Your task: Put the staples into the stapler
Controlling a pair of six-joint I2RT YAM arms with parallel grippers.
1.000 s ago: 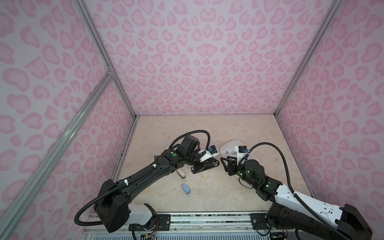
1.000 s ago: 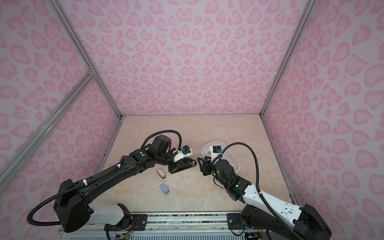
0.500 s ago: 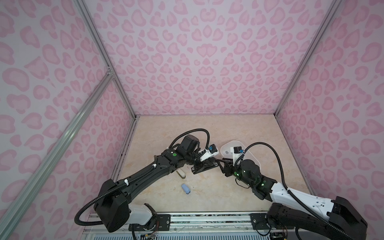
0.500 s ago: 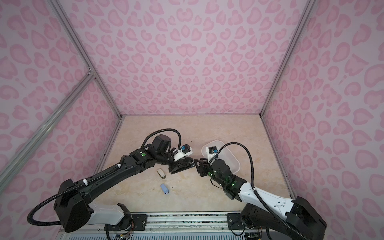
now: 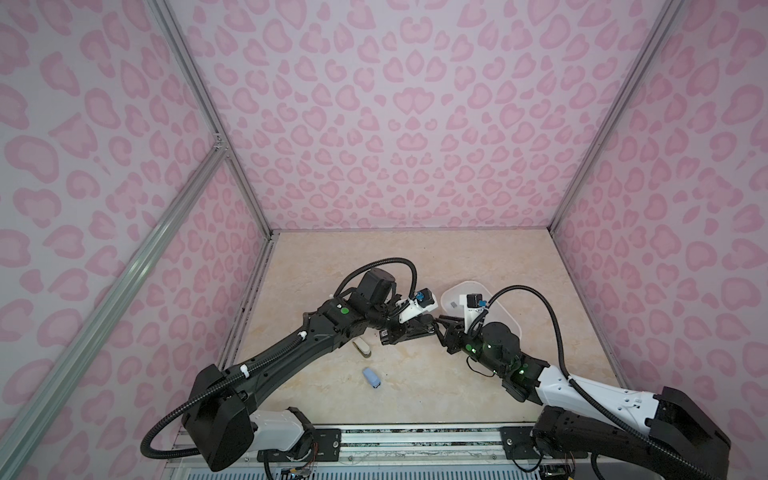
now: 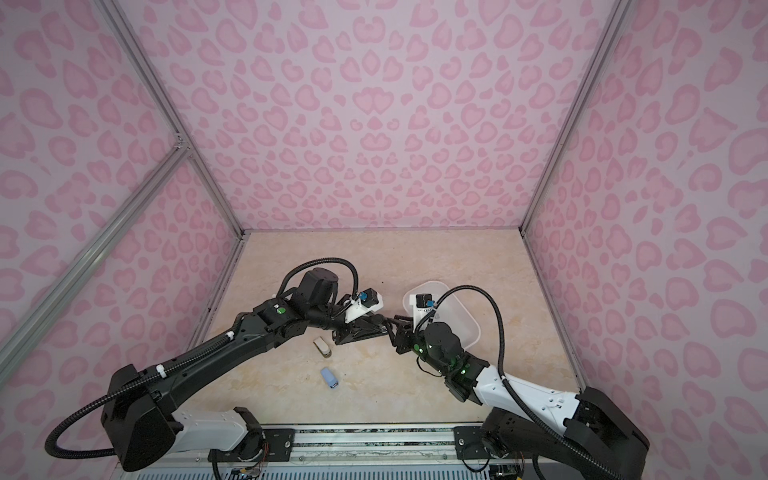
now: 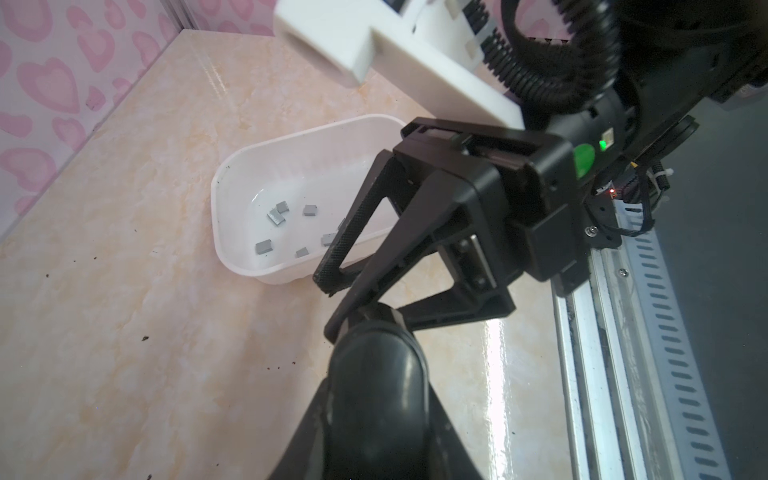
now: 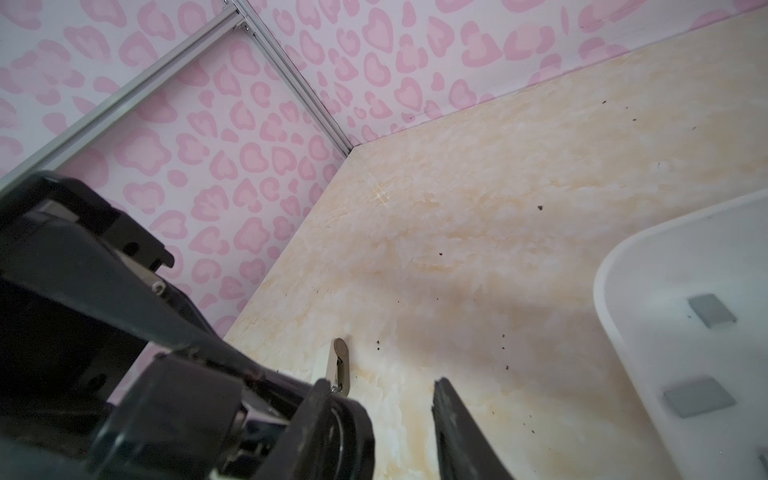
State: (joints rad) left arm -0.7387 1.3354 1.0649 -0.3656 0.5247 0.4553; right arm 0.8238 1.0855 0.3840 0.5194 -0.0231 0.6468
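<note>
The right claw [image 8: 380, 388] stands spread, and bare table [image 8: 498, 249] shows through the gap between its fingers. One finger is at the front end of the black stapler [image 7: 376, 374], touching it or just beside it; I cannot tell which. The left claw [image 5: 424, 329] is pressed together on that black stapler, whose front end points toward the right claw at three o'clock in both top views.

The staples [image 7: 264, 247] lie loose on the floor of a white tray [image 7: 215, 199]. The tray is near the right claw, at about two o'clock, and apart from it. Seven staples show in the left wrist view, one of them half hidden behind a finger of the right claw. Three show in the right wrist view. There is one tray.

There are three staplers. Besides the black one, a beige stapler [image 5: 362, 348] lies at eight o'clock from the left claw. A blue stapler [image 5: 372, 377] lies farther out at seven o'clock. Both are on the table.
</note>
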